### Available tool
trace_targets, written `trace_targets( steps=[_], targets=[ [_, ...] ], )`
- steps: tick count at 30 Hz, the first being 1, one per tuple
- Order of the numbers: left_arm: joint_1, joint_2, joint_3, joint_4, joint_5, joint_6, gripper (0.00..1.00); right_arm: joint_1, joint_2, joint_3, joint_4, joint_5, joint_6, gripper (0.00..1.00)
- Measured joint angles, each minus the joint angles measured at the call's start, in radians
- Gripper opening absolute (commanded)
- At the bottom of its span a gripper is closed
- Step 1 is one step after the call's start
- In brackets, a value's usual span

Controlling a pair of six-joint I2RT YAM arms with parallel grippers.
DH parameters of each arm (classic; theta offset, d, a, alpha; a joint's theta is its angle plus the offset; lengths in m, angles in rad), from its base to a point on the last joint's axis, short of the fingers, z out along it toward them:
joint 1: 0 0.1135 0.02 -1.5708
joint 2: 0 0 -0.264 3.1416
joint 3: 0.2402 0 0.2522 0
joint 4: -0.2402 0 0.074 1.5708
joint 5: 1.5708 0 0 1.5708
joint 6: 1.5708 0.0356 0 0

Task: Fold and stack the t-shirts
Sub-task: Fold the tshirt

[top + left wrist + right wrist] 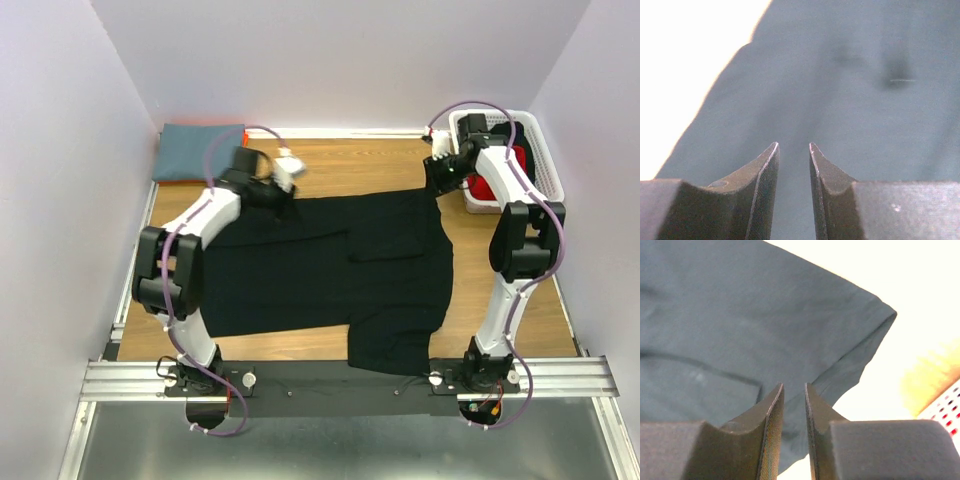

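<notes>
Jaws slightly apart over black t-shirt; basket right, blue shirt left.

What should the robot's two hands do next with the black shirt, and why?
Probably lower both and pinch the far edge to start a fold. The left gripper and right gripper are at the far edge of the black t-shirt, jaws a narrow gap apart, and it lies mostly spread out.

Seen from above, the fingertips of the left gripper and the right gripper are hidden under their own wrists. They do not pinch the black t-shirt. The right arm half covers a red thing in the white basket. The left wrist view is blurred.
</notes>
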State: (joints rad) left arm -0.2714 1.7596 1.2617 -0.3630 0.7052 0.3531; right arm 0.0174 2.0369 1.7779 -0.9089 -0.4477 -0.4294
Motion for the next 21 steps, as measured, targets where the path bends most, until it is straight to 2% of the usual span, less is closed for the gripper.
trace_targets(
  steps=[4,9,17,21],
  targets=[
    [0.208,0.014,0.063,-0.012,-0.114,-0.023,0.38,0.041,0.067,0.047,0.047,0.099,0.053,0.29],
    [0.344,0.115,0.189,-0.033,-0.215,-0.027,0.34,0.08,0.179,0.102,0.089,0.205,0.089,0.3],
    [0.421,0.266,0.219,-0.074,-0.34,-0.04,0.3,0.087,0.265,0.131,0.112,0.343,0.085,0.3],
    [0.44,0.312,0.223,-0.089,-0.395,-0.047,0.22,0.092,0.272,0.134,0.123,0.391,0.077,0.3]
  ],
)
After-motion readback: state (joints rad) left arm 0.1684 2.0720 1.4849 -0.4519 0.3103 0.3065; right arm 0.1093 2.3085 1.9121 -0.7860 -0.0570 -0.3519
